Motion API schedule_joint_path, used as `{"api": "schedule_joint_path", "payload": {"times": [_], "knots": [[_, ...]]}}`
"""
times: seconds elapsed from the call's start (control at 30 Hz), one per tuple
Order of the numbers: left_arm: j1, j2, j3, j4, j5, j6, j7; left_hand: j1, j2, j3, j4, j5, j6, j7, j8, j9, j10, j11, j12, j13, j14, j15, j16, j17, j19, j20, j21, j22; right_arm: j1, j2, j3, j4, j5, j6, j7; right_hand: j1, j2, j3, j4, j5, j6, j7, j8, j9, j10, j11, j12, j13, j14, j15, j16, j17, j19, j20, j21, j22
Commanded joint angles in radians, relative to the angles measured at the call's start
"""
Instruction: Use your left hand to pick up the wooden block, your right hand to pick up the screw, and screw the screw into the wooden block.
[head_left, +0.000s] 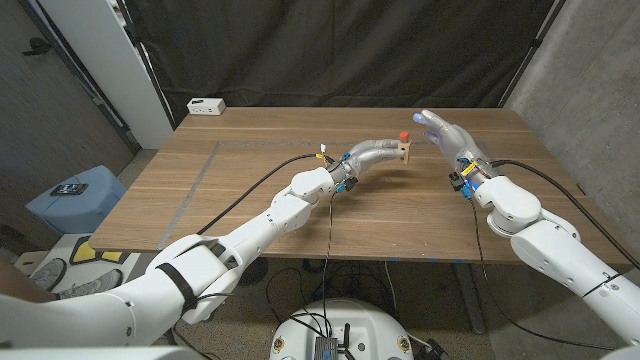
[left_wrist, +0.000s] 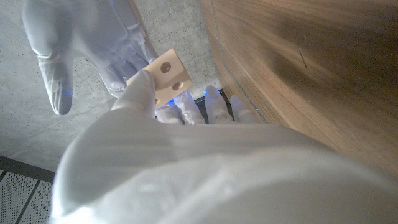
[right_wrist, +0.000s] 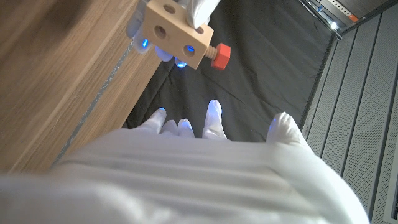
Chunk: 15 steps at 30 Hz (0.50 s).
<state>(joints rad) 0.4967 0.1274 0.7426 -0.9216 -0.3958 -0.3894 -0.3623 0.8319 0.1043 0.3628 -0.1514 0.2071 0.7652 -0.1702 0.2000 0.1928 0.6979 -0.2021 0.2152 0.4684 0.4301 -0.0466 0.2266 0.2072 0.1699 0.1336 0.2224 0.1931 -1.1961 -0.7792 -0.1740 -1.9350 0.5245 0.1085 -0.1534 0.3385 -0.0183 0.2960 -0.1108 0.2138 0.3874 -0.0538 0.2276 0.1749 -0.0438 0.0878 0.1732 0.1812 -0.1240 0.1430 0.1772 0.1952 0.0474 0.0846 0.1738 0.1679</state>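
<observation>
Both white arms reach in from the near corners across the wooden worktop (head_left: 400, 215), cables trailing along each forearm. Over the far half of the worktop, toward its far edge, the left hand (head_left: 378, 152) grips the wooden block (head_left: 405, 151) and holds it raised above the surface. Pale and squared, the wooden block shows round holes drilled in its faces; the right wrist view catches two of them on one side. An orange-red screw (head_left: 403, 135) with a chunky head stands out of the block, its shank set into the wood, as the right wrist view (right_wrist: 218, 55) makes plain. Just beside it, toward the far right corner, the right hand (head_left: 447, 134) hangs in the air with fingers spread and nothing in its grasp, close to the screw but apart from it. In the left wrist view the same open hand (left_wrist: 81, 43) shows behind the block (left_wrist: 166, 78).

Bare wood stretches on every side of the two hands, with a thin pale line running along the left side and across the far part. At the far left corner lies a small white box (head_left: 206, 105), well apart from the work. Dark curtain hangs behind the far edge.
</observation>
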Motion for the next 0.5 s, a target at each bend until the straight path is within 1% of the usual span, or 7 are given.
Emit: {"api": "schedule_joint_path", "payload": {"times": [0.03, 0.07, 0.23, 0.3, 0.4, 0.5], "knots": [[-0.023, -0.007, 0.007, 0.039, 0.009, -0.009, -0.014, -0.008, 0.006, 0.013, 0.003, 0.004, 0.019, 0.004, 0.006, 0.005, 0.003, 0.000, 0.005, 0.000, 0.005, -0.033, -0.001, 0.002, 0.006, 0.003, 0.006, 0.003, -0.003, 0.027, -0.018, 0.006, 0.028, 0.013, -0.019, -0.037, 0.010, -0.010, 0.020, -0.011, 0.035, 0.009, -0.003, 0.002, -0.015, 0.006, 0.005, 0.003, -0.016, 0.004, 0.008, 0.007, -0.015, 0.000, 0.006, 0.003], [-0.026, -0.009, 0.008, 0.046, 0.010, -0.011, -0.016, -0.009, 0.006, 0.013, 0.003, 0.004, 0.018, 0.005, 0.006, 0.005, 0.003, 0.000, 0.005, 0.000, 0.005, -0.033, -0.001, 0.002, 0.006, 0.003, 0.006, 0.003, -0.003, 0.029, -0.020, 0.005, 0.028, 0.011, -0.024, -0.051, 0.018, -0.013, 0.028, -0.014, 0.049, 0.018, -0.003, 0.003, -0.017, 0.008, 0.008, 0.003, -0.020, 0.004, 0.011, 0.009, -0.018, 0.000, 0.008, 0.003], [-0.046, -0.022, 0.011, 0.089, 0.015, -0.025, -0.030, -0.008, 0.006, 0.014, 0.002, 0.004, 0.019, 0.006, 0.006, 0.005, 0.003, 0.000, 0.005, 0.000, 0.005, -0.033, -0.001, 0.002, 0.006, 0.003, 0.006, 0.003, 0.002, 0.034, -0.031, 0.005, 0.026, 0.003, -0.036, -0.083, 0.036, -0.018, 0.046, -0.019, 0.084, 0.029, -0.002, 0.003, -0.033, 0.011, 0.007, 0.002, -0.048, 0.001, 0.009, 0.012, -0.029, -0.003, 0.009, 0.003], [-0.054, -0.028, 0.013, 0.106, 0.018, -0.032, -0.036, -0.008, 0.007, 0.015, 0.002, 0.005, 0.018, 0.007, 0.006, 0.005, 0.004, 0.001, 0.005, 0.000, 0.004, -0.032, -0.001, 0.002, 0.005, 0.004, 0.006, 0.003, 0.003, 0.039, -0.035, 0.007, 0.026, 0.003, -0.040, -0.096, 0.042, -0.020, 0.052, -0.021, 0.083, 0.030, -0.008, 0.003, -0.049, 0.006, 0.004, 0.002, -0.059, -0.001, 0.009, 0.014, -0.032, -0.004, 0.010, 0.003], [-0.064, -0.036, 0.013, 0.130, 0.018, -0.042, -0.046, -0.009, 0.007, 0.015, 0.003, 0.004, 0.018, 0.007, 0.005, 0.005, 0.004, 0.000, 0.005, 0.000, 0.005, -0.032, -0.001, 0.002, 0.006, 0.003, 0.006, 0.003, 0.007, 0.037, -0.040, 0.004, 0.022, -0.009, -0.049, -0.107, 0.048, -0.022, 0.058, -0.022, 0.073, 0.033, -0.017, 0.003, -0.060, 0.007, 0.003, 0.001, -0.068, -0.002, 0.010, 0.015, -0.037, -0.006, 0.009, 0.003], [-0.073, -0.041, 0.015, 0.147, 0.023, -0.049, -0.052, -0.009, 0.005, 0.015, 0.002, 0.004, 0.020, 0.007, 0.006, 0.005, 0.005, 0.001, 0.006, -0.001, 0.005, -0.034, -0.001, 0.002, 0.006, 0.002, 0.006, 0.003, 0.011, 0.037, -0.043, 0.003, 0.020, -0.016, -0.055, -0.114, 0.051, -0.023, 0.061, -0.023, 0.071, 0.033, -0.020, 0.003, -0.067, 0.005, 0.002, 0.001, -0.073, -0.004, 0.010, 0.015, -0.038, -0.008, 0.010, 0.003]]}}
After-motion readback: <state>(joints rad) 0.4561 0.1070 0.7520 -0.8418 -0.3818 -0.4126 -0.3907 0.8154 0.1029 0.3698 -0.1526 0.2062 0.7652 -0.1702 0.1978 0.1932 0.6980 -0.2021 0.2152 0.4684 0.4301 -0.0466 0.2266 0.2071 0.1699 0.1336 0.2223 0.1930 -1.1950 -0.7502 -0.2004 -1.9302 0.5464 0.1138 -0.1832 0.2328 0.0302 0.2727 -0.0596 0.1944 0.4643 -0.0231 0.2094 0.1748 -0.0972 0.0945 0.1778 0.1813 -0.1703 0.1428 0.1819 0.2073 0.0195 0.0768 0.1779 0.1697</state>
